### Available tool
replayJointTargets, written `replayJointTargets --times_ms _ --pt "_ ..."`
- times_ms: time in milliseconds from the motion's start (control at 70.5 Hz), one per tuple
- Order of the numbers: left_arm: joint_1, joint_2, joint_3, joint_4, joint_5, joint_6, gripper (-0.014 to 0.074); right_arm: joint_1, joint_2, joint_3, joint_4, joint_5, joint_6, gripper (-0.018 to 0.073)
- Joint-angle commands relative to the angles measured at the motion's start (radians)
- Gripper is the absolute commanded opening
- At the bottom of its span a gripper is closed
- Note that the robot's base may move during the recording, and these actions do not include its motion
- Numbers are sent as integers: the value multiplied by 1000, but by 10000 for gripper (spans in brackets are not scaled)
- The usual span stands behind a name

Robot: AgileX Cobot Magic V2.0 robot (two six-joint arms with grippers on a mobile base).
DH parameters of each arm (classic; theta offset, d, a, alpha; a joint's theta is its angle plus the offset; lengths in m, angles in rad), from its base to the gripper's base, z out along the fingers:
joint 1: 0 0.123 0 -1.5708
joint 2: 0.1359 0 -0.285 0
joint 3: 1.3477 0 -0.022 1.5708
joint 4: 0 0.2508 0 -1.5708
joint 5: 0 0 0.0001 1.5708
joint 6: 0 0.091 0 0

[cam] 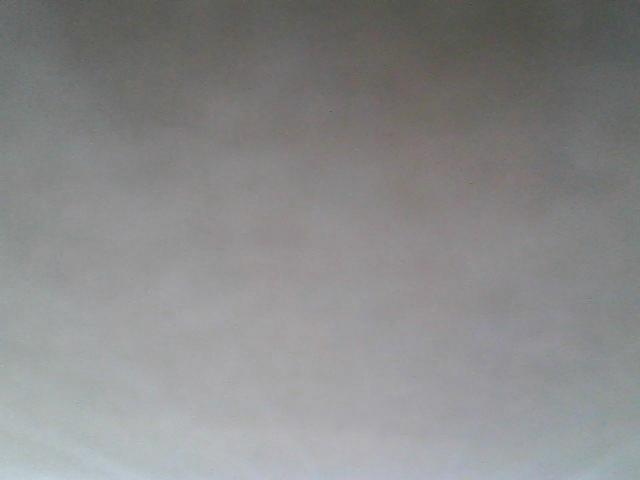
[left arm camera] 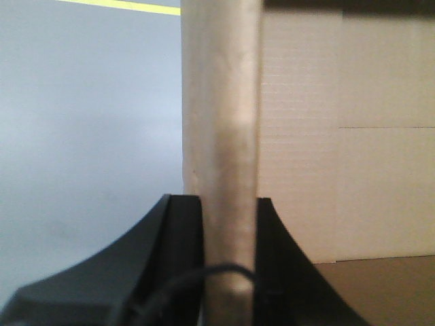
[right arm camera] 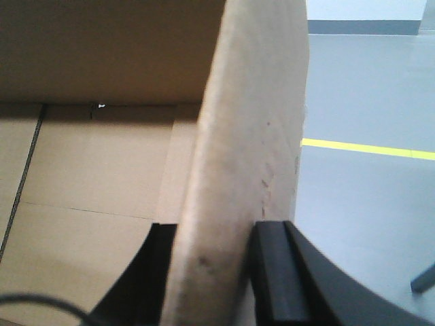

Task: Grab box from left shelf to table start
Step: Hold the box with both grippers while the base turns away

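Both claws are pinched tight on the box (left arm camera: 340, 136). The left gripper (left arm camera: 230, 207) has its black fingers squeezing an upright cardboard wall, and the right gripper (right arm camera: 216, 238) clamps another wall the same way. There's grey floor (left arm camera: 88, 136) with a yellow line (right arm camera: 367, 147) just outside. The front view is blank grey, so I can't tell which counter edge the box is near.

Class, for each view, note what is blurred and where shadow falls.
Exterior front-facing view: a featureless grey haze, paler toward the bottom. Left wrist view: the box wall clamped in the left gripper is soft; its corrugated panel behind is sharper. Right wrist view: the wall in the right gripper is blurred; the box's upper interior lies in shadow.
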Motion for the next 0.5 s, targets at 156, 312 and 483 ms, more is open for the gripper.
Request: replayJointTargets --times_ms 156,312,483 --pt "-2 7 -29 38 -56 -2 -99 -8 19 -27 -67 -176 -8 60" --pt "-2 7 -29 38 -56 -2 -99 -8 19 -27 -67 -176 -8 60" --pt "-2 7 -29 38 -56 -2 -99 -8 19 -27 -67 -175 -8 60"
